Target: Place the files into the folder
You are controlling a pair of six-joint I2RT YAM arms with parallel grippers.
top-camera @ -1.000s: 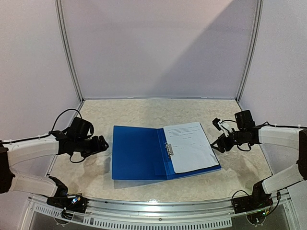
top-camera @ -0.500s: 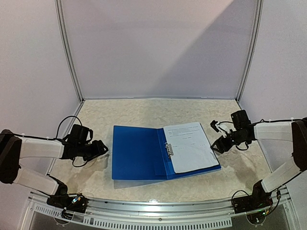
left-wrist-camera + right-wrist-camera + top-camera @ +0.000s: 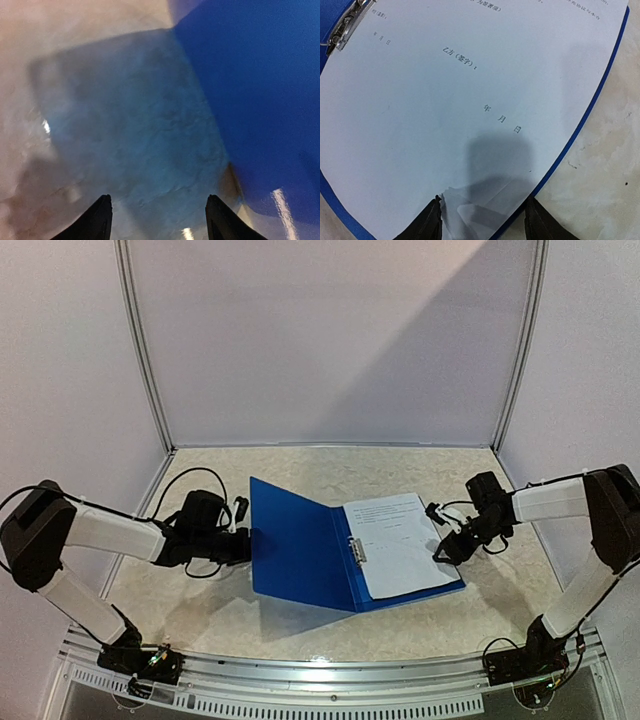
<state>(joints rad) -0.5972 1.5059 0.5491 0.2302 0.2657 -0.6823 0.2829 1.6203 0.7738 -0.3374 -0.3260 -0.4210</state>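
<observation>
The blue folder (image 3: 300, 552) lies open on the table, its left cover (image 3: 270, 100) raised at a slant off the surface. The files (image 3: 398, 545) lie on its right half beside the metal clip (image 3: 354, 551). My left gripper (image 3: 243, 538) is at the raised cover's left edge. In the left wrist view it (image 3: 161, 220) stands open, with only shaded table between the fingers. My right gripper (image 3: 443, 548) is at the files' right edge. In the right wrist view it (image 3: 484, 222) stands open, straddling a curled corner of the files (image 3: 470, 90); the clip (image 3: 347, 25) shows at top left.
Pale walls with metal posts (image 3: 140, 350) close the marbled table (image 3: 300, 470) at back and sides. A metal rail (image 3: 320, 680) runs along the near edge by the arm bases. Loose cables (image 3: 195, 475) loop by the left wrist.
The left gripper moved right to the folder's left edge, and that cover rose from flat to slanted. The right gripper lowered onto the files' edge. Both jaws narrowed.
</observation>
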